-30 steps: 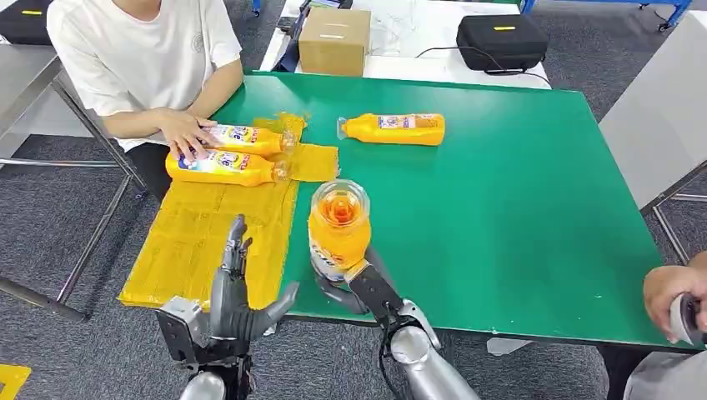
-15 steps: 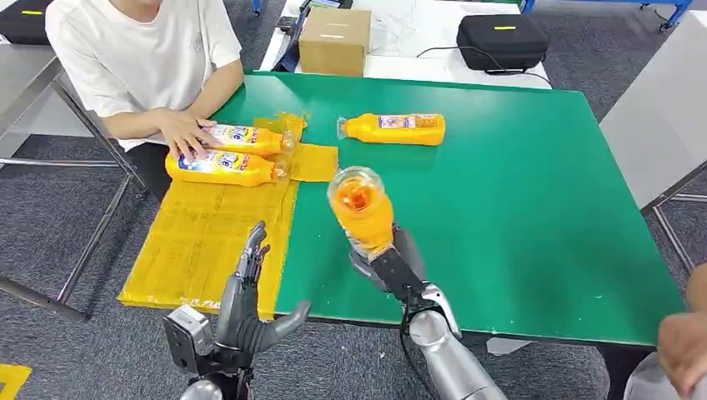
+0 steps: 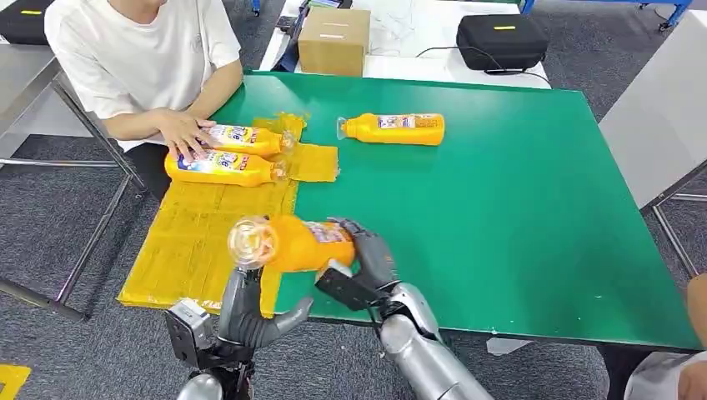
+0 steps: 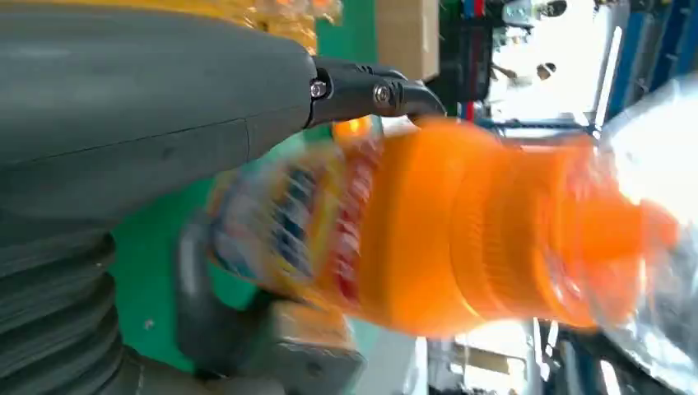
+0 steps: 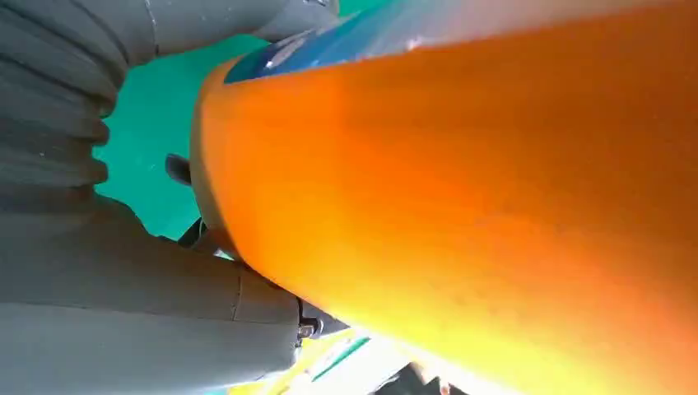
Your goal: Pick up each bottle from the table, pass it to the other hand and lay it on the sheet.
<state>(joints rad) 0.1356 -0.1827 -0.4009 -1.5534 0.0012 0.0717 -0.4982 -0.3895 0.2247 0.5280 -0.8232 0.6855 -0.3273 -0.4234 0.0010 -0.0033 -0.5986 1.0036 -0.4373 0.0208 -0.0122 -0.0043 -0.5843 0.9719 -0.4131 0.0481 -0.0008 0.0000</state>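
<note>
Right robot hand (image 3: 360, 265) clasped around its load — left robot hand (image 3: 250, 310) upright beside it, fingers spread.

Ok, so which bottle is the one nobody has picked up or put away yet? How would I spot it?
Look at the big green table and find its far side, near the cardboard box. The lone bottle lies on its side there, straight on the bare green. The two bottles by the person rest on the yellow sheet, and the held bottle is up in the right hand.
</note>
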